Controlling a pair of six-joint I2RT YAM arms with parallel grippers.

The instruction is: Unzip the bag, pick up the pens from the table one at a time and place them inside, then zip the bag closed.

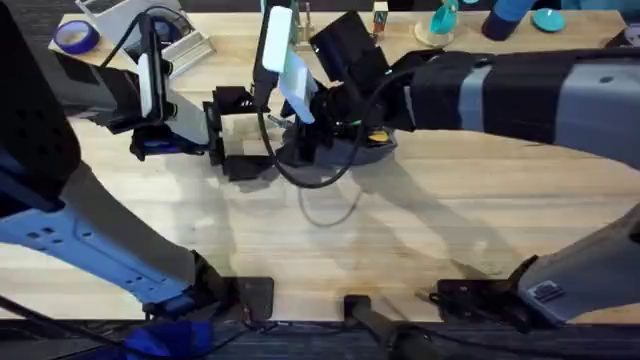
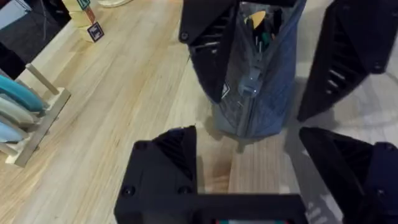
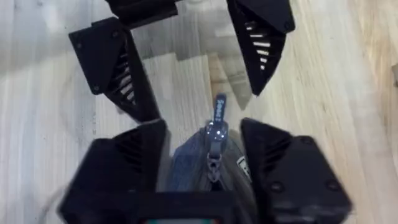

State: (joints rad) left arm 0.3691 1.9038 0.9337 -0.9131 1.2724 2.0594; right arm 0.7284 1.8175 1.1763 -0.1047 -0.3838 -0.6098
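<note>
Overhead view: the left end effector [image 1: 238, 135] is held left of centre above the surface [image 1: 420, 230], fingers spread wide, just short of the bag [image 1: 350, 150]. The right end effector [image 1: 305, 140] straddles the bag's end. Left wrist view: the bag [image 2: 261, 81] stands between the right end effector's fingers [image 2: 208, 43], its far end unzipped, green and yellow items showing inside. Right wrist view: the zipper pull [image 3: 217, 118] lies between the spread fingers [image 3: 130, 155], ungripped.
</note>
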